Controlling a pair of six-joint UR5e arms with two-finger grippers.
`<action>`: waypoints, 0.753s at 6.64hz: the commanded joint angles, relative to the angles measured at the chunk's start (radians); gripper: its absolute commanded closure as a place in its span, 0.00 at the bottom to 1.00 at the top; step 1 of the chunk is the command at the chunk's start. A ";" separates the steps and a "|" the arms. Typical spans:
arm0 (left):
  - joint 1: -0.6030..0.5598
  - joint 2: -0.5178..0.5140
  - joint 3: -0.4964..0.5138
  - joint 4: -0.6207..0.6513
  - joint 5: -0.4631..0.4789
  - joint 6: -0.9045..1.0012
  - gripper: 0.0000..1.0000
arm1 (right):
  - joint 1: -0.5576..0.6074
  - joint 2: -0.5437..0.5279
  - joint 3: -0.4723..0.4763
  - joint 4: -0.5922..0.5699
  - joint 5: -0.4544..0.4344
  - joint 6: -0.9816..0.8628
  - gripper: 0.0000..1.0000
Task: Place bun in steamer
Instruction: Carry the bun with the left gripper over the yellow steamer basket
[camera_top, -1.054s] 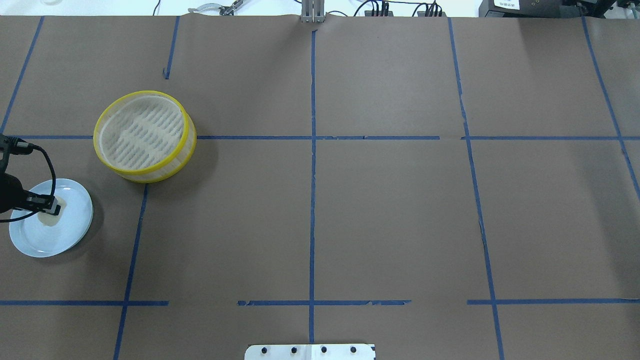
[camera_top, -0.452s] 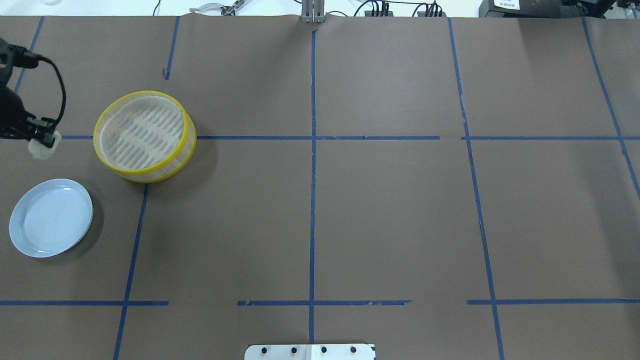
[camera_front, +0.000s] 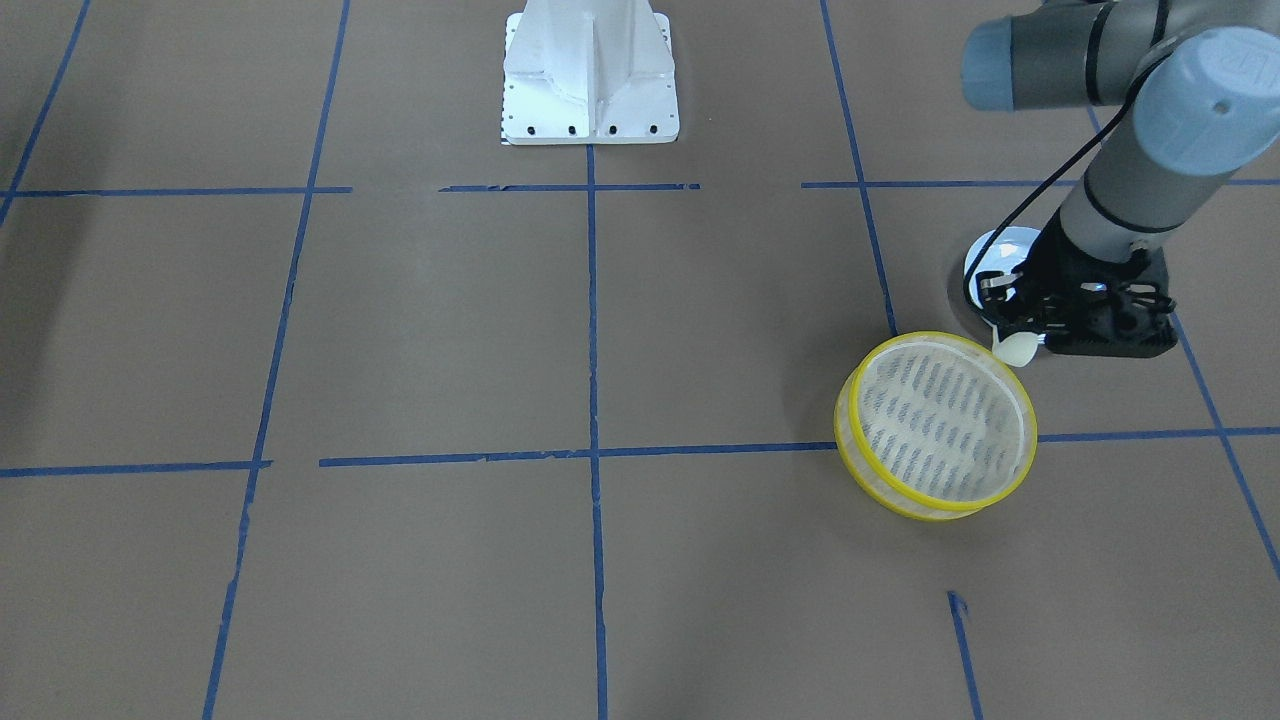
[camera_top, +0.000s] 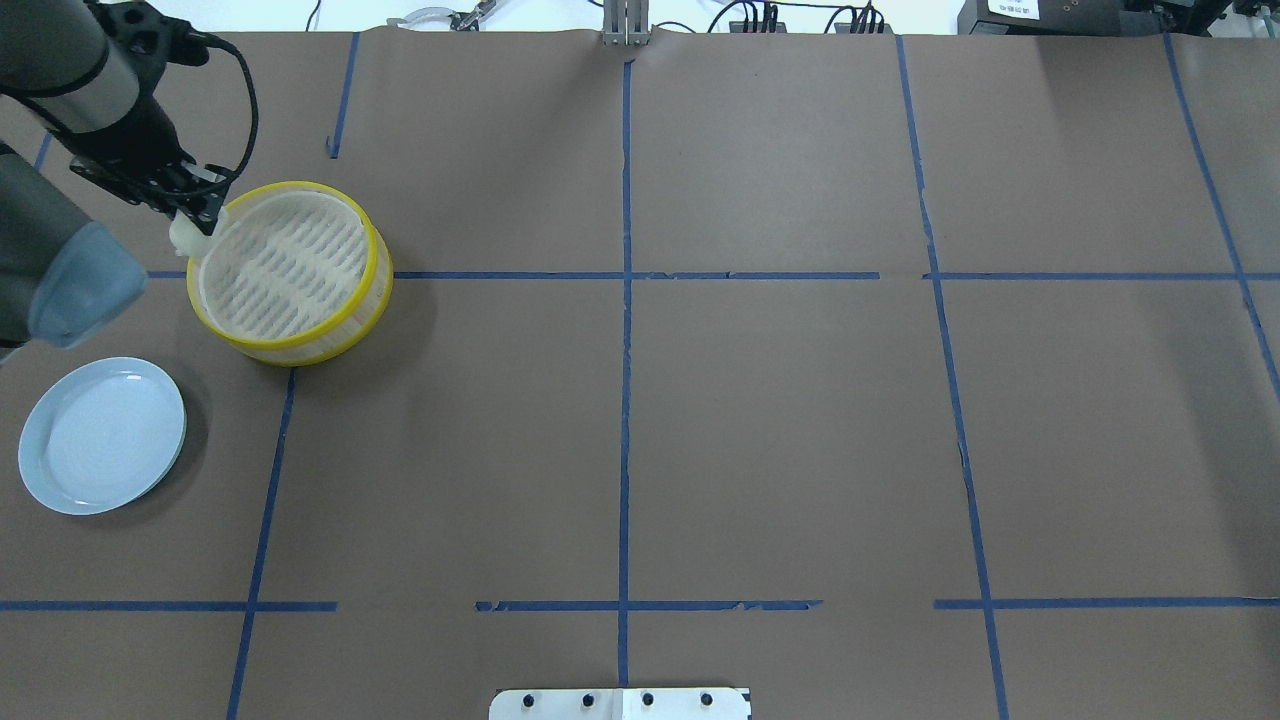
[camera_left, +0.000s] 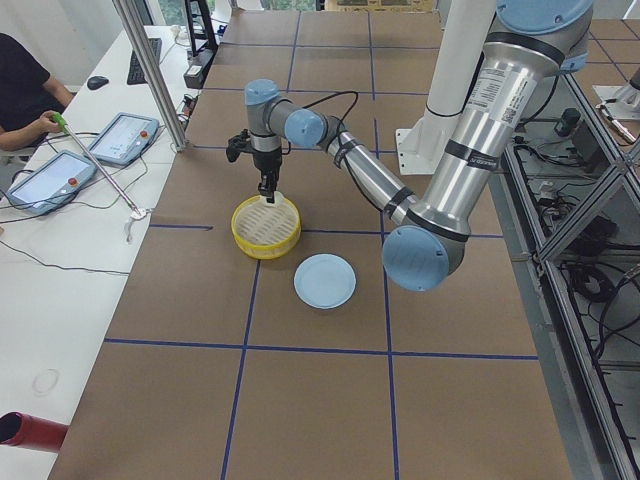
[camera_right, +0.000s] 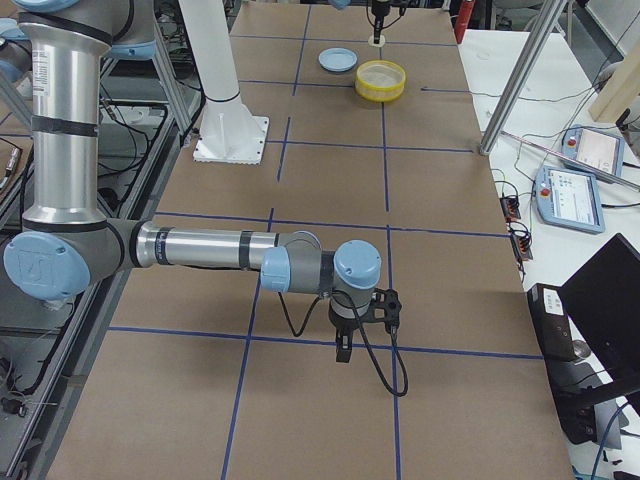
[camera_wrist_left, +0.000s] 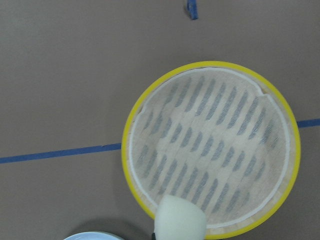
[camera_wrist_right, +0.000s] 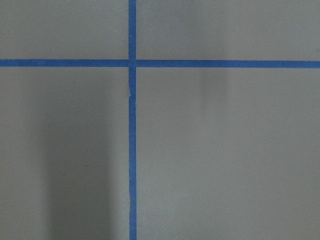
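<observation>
Now | left gripper (camera_top: 197, 215) clamped on bun (camera_top: 184, 236) | bun over steamer (camera_top: 378, 262) rim | right gripper (camera_right: 343, 352) well apart from steamer, cannot tell if apart or together

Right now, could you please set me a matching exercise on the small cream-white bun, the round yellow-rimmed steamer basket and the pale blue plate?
1. cream-white bun
2. yellow-rimmed steamer basket
3. pale blue plate

A. straddles a blue tape line
B. lies flat, apart from the basket
C. gripped in the left claw

Pairs: 1-C, 2-A, 3-B
</observation>
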 joint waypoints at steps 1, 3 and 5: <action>0.043 -0.028 0.176 -0.201 -0.008 -0.023 0.73 | -0.001 0.000 0.000 0.000 0.000 0.001 0.00; 0.080 -0.022 0.288 -0.362 -0.002 -0.069 0.73 | -0.001 0.000 0.000 0.000 0.000 0.001 0.00; 0.096 -0.017 0.293 -0.364 -0.001 -0.067 0.73 | -0.001 0.000 0.000 0.000 0.000 0.001 0.00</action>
